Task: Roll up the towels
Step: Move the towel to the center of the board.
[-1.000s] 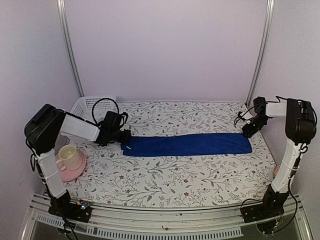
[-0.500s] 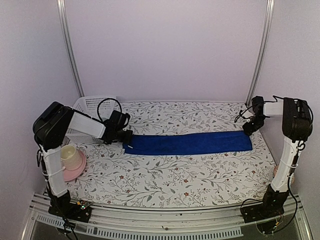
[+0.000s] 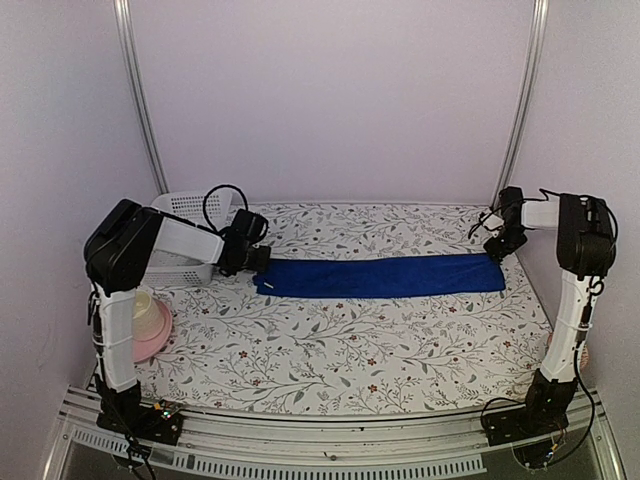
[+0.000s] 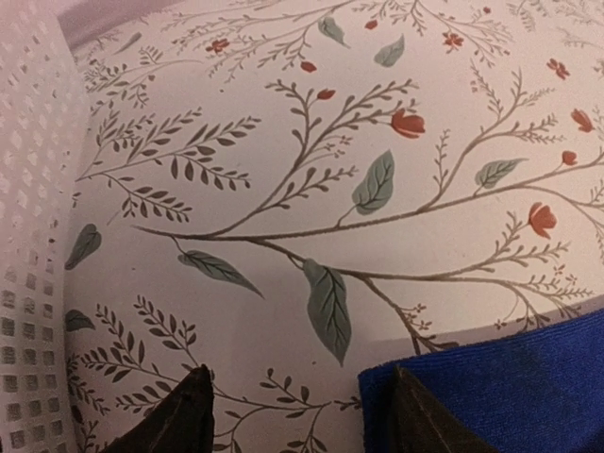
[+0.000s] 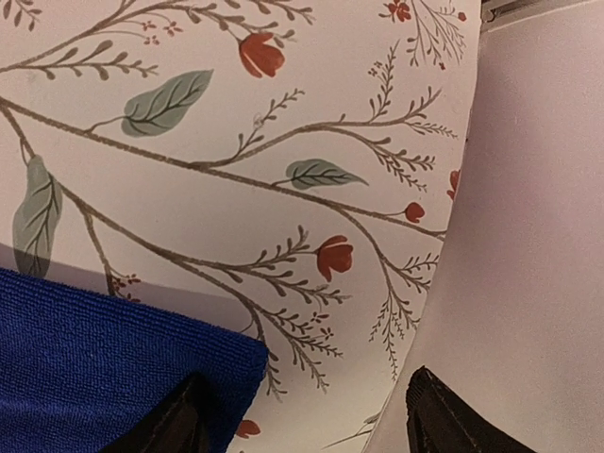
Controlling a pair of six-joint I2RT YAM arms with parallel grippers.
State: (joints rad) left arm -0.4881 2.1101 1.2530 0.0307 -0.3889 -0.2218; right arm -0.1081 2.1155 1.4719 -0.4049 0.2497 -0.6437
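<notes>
Towel laid out on a two-arm rig: a long royal-blue towel (image 3: 380, 277) was seen stretched flat from left to right across the far half of the floral-printed surface (image 3: 340, 345), unrolled along its whole length.

The left gripper (image 3: 262, 258) was held low at the towel's left end, and the right gripper (image 3: 497, 245) was held at its right end, close to the right wall (image 3: 590, 120).

In the left wrist view, the left gripper's jaws were shown spread apart. Bare printed surface lay between the dark fingertips (image 4: 193, 415), and the towel's corner reached in beside one of them. Nothing was clamped.

In the right wrist view, the right gripper's jaws were likewise shown wide apart and nothing was gripped. The towel's other end corner lay at one finger, and the second finger was placed over the line where the surface met the pale wall.

A white perforated basket (image 3: 185, 212) was set in the far left corner, just beside the left gripper. A cream cup (image 3: 148, 308) on a pink saucer (image 3: 155, 340) was placed at the near left, partly hidden by the left arm's upright link.
</notes>
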